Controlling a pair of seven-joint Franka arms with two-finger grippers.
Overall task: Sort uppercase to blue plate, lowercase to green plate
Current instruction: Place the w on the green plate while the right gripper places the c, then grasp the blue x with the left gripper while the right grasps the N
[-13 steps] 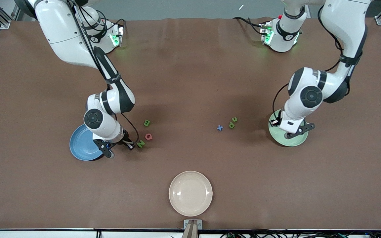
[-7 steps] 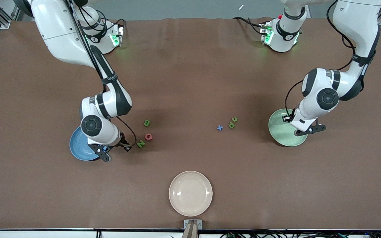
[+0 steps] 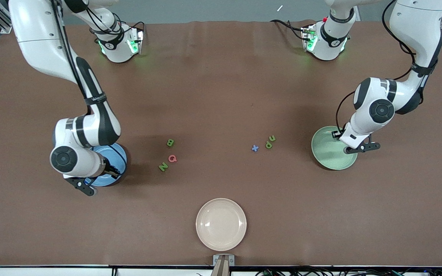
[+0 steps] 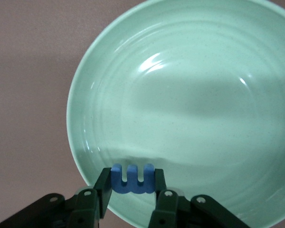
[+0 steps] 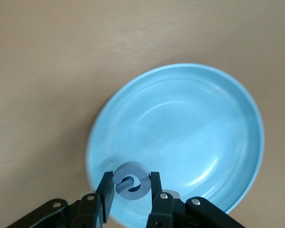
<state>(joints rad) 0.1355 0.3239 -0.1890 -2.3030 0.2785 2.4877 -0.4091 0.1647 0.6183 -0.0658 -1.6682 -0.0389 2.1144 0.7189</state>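
Note:
My left gripper (image 4: 131, 179) is shut on a blue lowercase m (image 4: 132, 183) and hangs over the rim of the pale green plate (image 4: 190, 95), which holds nothing else. Over the blue plate (image 5: 180, 118), near its rim, my right gripper (image 5: 130, 184) is shut on a blue-grey uppercase G (image 5: 133, 190). On the table between the plates lie a green B (image 3: 170, 142), a pink Q (image 3: 172, 158) and a green N (image 3: 163, 166), with a blue x (image 3: 255, 148), a green p (image 3: 268, 145) and a green u (image 3: 272, 138) closer to the green plate (image 3: 326, 157).
A cream plate (image 3: 221, 224) sits near the table edge closest to the front camera, midway between the arms. The right arm's wrist covers part of the blue plate (image 3: 118, 155) in the front view.
The right arm has swung away from the N and Q, across the blue plate toward its own end of the table. The left hand has shifted from over the green plate's middle to its edge.

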